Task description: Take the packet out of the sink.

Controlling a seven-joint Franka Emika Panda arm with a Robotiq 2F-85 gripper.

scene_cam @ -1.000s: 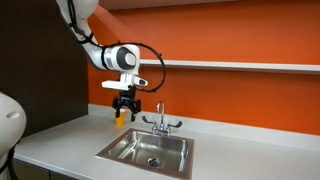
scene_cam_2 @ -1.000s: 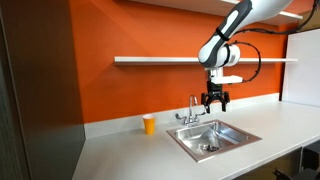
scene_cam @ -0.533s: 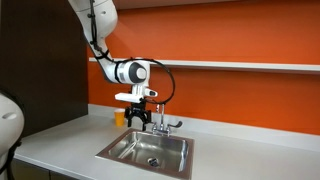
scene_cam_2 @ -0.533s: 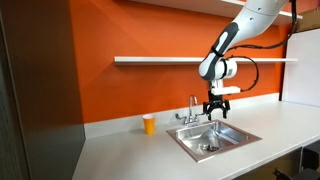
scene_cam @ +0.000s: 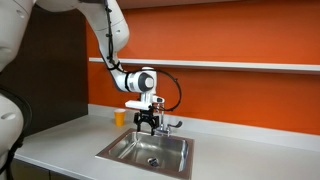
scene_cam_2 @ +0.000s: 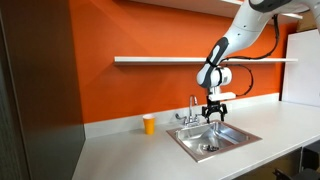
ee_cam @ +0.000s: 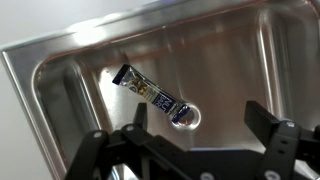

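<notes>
The packet is a small, flat, dark packet with a blue and white label. It lies on the floor of the sink, one end over the round drain. My gripper is open and empty, above the basin with the packet ahead and to the left of its fingers. In both exterior views the gripper hangs over the steel sink, close to the chrome faucet. The packet is too small to make out there.
A small yellow-orange cup stands on the pale counter by the orange wall. A shelf runs along the wall above. The faucet handles sit just behind the gripper.
The gripper has moved sideways over the sink and has come lower toward the basin. It stays open and empty.
</notes>
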